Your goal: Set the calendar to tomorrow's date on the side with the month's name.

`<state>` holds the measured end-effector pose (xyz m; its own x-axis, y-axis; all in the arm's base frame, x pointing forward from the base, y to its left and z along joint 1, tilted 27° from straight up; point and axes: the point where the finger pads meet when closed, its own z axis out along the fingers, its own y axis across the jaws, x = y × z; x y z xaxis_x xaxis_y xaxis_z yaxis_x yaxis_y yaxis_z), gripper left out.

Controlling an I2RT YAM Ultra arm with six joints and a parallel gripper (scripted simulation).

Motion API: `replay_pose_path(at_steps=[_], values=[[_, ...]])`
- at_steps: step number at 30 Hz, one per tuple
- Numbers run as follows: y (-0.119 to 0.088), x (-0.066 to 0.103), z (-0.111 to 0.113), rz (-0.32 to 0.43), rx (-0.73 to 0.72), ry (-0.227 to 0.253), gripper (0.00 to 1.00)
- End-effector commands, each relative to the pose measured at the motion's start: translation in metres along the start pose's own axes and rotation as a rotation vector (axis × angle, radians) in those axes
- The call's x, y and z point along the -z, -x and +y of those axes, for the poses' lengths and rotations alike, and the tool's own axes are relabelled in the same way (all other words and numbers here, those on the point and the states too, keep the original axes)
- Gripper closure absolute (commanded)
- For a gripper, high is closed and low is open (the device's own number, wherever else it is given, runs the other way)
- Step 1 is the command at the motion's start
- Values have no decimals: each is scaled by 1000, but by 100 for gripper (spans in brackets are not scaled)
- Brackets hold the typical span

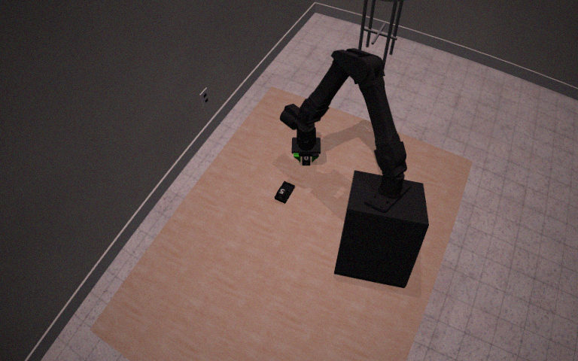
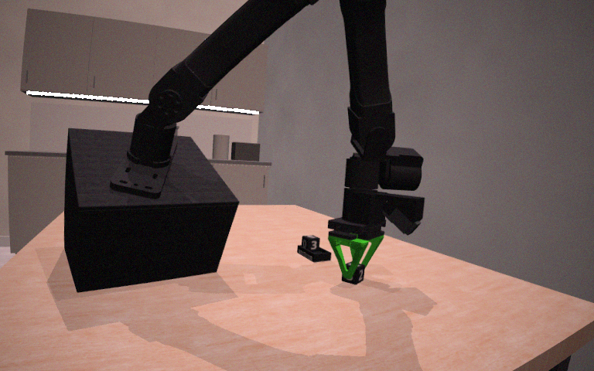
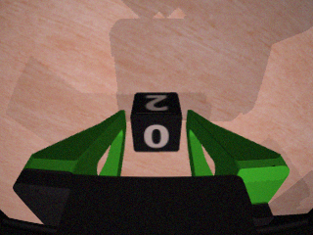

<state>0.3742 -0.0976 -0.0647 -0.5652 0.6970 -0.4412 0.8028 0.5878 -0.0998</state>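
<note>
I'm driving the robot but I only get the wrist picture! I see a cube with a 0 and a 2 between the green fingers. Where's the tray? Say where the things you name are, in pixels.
Observer: The black tray (image 1: 289,186) (image 2: 322,255) is on the table, off to one side of your cube (image 1: 305,159) (image 2: 359,273) (image 3: 156,132). The top and exterior views show it.
Operator: Is there anything in it?
Observer: Yes, another cube (image 1: 281,192) (image 2: 311,243) is at one end. The other end has no cube.
Operator: Ooh, what number is on top of that one?
Observer: The top view shows a 5 on its top face.
</note>
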Motion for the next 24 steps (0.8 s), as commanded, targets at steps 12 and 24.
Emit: replay_pose_path(at_steps=[12, 24], values=[[3, 24, 3, -8, -1, 9, 55], [2, 77, 3, -7, -2, 9, 55]])
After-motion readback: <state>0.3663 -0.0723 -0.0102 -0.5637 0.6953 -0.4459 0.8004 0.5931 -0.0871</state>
